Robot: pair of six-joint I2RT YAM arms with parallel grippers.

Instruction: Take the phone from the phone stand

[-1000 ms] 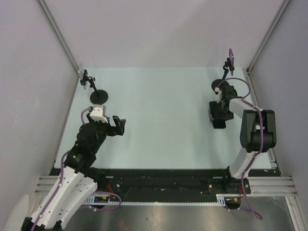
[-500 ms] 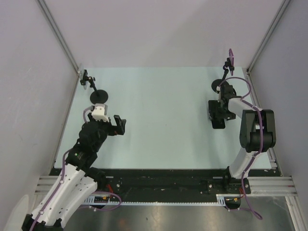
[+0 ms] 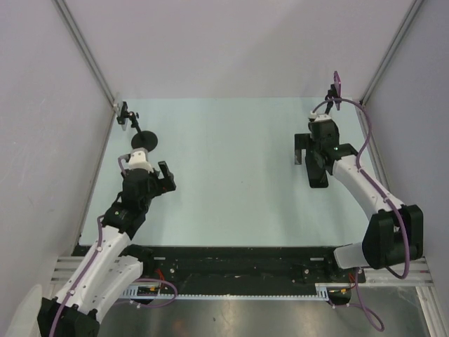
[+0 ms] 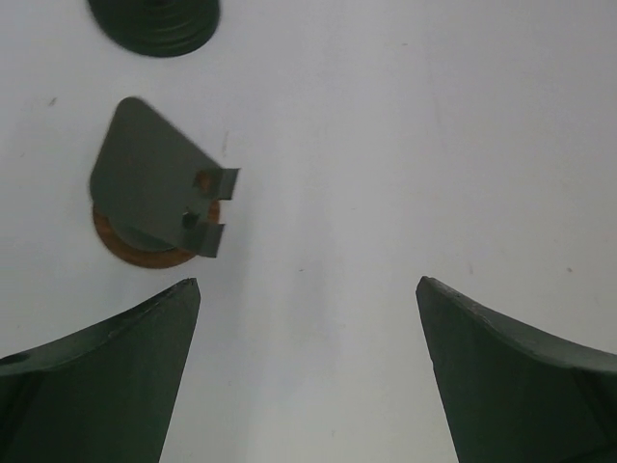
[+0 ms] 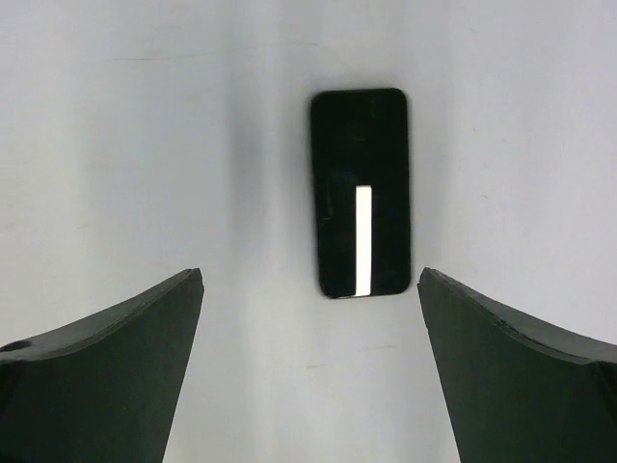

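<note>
The black phone (image 5: pixel 360 193) lies flat on the table, its screen reflecting a white stripe. In the top view it shows as a dark slab (image 3: pixel 319 177) just nearer than my right gripper (image 3: pixel 309 151). That gripper (image 5: pixel 310 275) is open and empty, hovering above the table with the phone ahead of its fingertips. A dark grey stand plate with two clips on an orange round base (image 4: pixel 159 188) stands on the table ahead and left of my left gripper (image 4: pixel 308 285). The left gripper (image 3: pixel 163 177) is open and empty.
A black round-based stand (image 3: pixel 144 142) with a jointed arm reaches to the far left corner; its disc also shows in the left wrist view (image 4: pixel 154 14). Another small black stand with a pink clip (image 3: pixel 335 86) is at the far right. Walls close in on three sides.
My right arm has stretched out and its gripper has moved away from the phone, farther and a little left. My left gripper has shifted slightly left and farther. The phone has not moved.
</note>
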